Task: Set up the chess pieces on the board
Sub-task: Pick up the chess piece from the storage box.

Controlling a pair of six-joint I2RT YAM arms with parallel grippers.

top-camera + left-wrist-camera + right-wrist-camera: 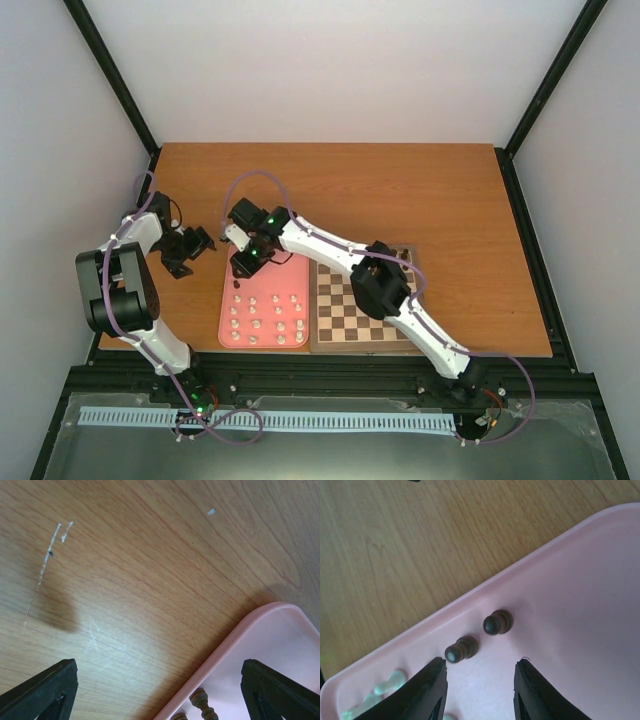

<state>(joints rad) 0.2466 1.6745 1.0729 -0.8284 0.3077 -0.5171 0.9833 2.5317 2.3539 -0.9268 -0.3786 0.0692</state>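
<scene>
At the far-left corner of the tray (580,605), the right gripper (481,677), open and empty, needed centring over one dark piece (461,648).

My tool (157,680) is spread wide, its two black fingers (50,687) showing only as wedges in the lower left and lower right corners of the frame, with nothing between them. Most of the picture is the wooden bench (150,555), its grain running in long curves. Pale scratches (50,550) mark the upper left, a soft shadow (57,610) lies below them, and a small white fleck (211,511) sits near the top right. The rounded corner of a pink tray (260,625) fills the lower right. Just inside its rim, at the bottom edge, two brownish turned chess pieces (201,700) are partly cut off.
</scene>
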